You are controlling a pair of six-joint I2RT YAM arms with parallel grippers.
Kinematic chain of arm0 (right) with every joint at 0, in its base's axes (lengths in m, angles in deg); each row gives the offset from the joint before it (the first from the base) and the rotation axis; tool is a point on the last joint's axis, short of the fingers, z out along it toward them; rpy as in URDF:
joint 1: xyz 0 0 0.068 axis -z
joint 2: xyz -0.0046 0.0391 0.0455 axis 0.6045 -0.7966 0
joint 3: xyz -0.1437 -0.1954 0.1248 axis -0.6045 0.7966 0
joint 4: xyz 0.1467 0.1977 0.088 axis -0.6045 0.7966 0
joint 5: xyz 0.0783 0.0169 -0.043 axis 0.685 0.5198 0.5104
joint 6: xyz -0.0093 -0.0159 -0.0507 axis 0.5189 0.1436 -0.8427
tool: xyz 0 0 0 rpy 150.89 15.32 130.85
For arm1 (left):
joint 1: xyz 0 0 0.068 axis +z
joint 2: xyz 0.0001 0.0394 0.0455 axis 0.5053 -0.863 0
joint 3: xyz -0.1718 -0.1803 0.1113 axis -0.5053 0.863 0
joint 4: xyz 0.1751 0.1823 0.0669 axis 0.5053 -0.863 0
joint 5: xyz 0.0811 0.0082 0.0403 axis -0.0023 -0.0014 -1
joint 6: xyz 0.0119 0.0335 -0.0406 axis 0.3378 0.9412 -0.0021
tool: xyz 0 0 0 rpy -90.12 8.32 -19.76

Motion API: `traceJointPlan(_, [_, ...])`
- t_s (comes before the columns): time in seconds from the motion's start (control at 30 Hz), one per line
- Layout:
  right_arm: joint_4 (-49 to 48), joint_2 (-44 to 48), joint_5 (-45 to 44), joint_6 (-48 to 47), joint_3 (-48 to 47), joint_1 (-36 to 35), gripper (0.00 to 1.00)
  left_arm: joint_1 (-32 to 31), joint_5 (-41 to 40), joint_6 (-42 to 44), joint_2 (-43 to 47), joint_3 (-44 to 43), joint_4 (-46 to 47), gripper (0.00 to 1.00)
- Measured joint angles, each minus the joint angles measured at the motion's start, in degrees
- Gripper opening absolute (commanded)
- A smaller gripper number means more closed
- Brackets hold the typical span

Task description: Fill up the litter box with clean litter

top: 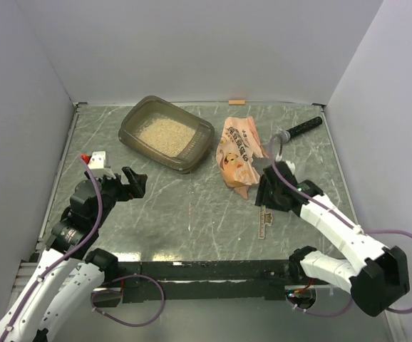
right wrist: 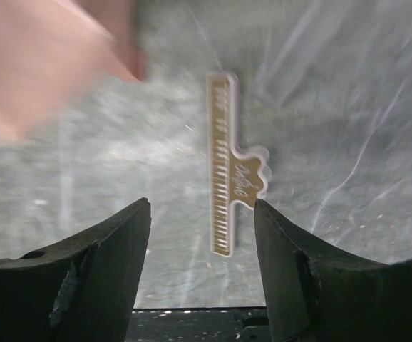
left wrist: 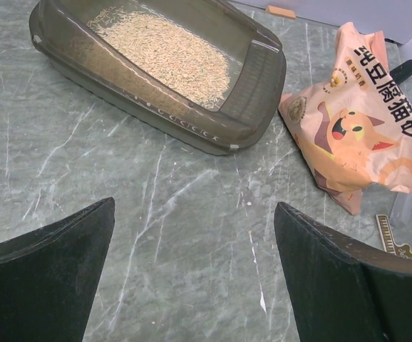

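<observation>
Fine beige granules (left wrist: pixel 167 53) lie in the grey-brown translucent plastic litter box (left wrist: pixel 259 85); beside it rests a crinkly orange pouch (left wrist: pixel 363 142) bearing dark Chinese characters and a cartoon cat. Left gripper (left wrist: pixel 194 206) and right gripper (right wrist: pixel 202 210) gape, empty.

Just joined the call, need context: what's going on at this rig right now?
Litter already lies in the litter box. The orange pouch lies on the table beside it, held by neither arm. The right gripper is open over a small brown toothed clip that lies on the table near the pouch. The left gripper is open over bare table, holding nothing.
</observation>
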Motion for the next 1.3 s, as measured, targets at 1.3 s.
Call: traceJointPlan(1.3, [-3.7,-37.7,5.3,-33.3,-43.2,2.3,0.49,0.0,1.0,0.2,-4.2,0.0,0.2,0.97])
